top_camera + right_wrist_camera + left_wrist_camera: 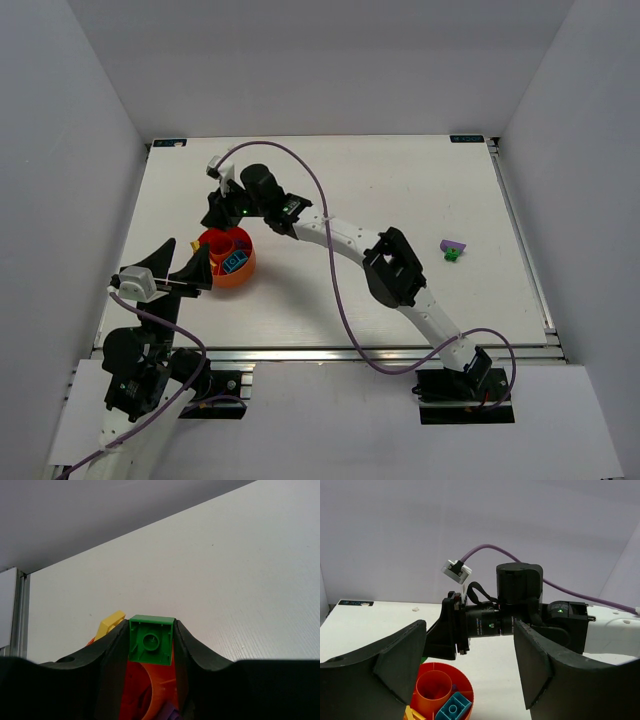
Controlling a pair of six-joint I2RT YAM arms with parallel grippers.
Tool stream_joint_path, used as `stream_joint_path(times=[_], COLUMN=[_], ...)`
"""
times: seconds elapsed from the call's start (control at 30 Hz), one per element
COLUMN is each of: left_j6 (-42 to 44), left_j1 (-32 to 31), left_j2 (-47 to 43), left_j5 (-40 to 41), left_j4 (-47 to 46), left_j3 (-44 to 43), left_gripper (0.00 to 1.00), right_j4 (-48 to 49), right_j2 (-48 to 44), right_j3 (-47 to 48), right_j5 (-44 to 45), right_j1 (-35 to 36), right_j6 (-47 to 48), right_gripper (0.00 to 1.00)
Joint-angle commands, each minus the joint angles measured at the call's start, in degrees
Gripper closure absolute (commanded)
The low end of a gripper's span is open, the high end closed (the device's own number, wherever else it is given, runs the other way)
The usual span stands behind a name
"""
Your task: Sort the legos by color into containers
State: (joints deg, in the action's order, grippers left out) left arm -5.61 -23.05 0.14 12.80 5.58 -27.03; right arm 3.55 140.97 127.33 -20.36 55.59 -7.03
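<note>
One red-orange bowl (243, 274) stands left of the table's middle. In the left wrist view the orange cup (434, 686) sits inside the bowl (464, 689). A teal brick (235, 263) and a yellow brick (411, 714) lie in it. My right gripper (216, 212) is shut on a green brick (151, 640), just above the bowl's far rim (131, 685). A yellow brick (110, 622) and a bit of purple (170, 713) show beside its fingers. My left gripper (190, 248) is open and empty, close to the bowl's left side.
A purple brick (453, 244) and a green brick (452, 256) lie together at the right of the table. The right arm (345, 240) stretches across the middle of the table. White walls close in the far, left and right sides.
</note>
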Motion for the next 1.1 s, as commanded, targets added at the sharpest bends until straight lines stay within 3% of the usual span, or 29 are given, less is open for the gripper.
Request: stream_joint_path(times=[0.0,0.6,1.07], left_j6=[-0.4,-0.3,-0.4], left_j1=[0.2,0.2,0.2], left_j2=[-2.8,-3.0,-3.0], left_j5=[0.7,1.4,1.7], left_j4=[0.0,0.3,0.5], left_j3=[0.0,0.0,0.0], left_gripper=[0.20,0.19,0.19], right_j4=[4.4,3.7,2.3], right_j2=[0.9,2.1,1.5], right_j3=[3.0,1.0,-1.2], right_j5=[1.1,0.0,-0.7], right_j1=[0.5,1.3,1.6], right_j6=[-1.0,-1.1,-0.1], right_gripper=[1.00,0.97,0.75])
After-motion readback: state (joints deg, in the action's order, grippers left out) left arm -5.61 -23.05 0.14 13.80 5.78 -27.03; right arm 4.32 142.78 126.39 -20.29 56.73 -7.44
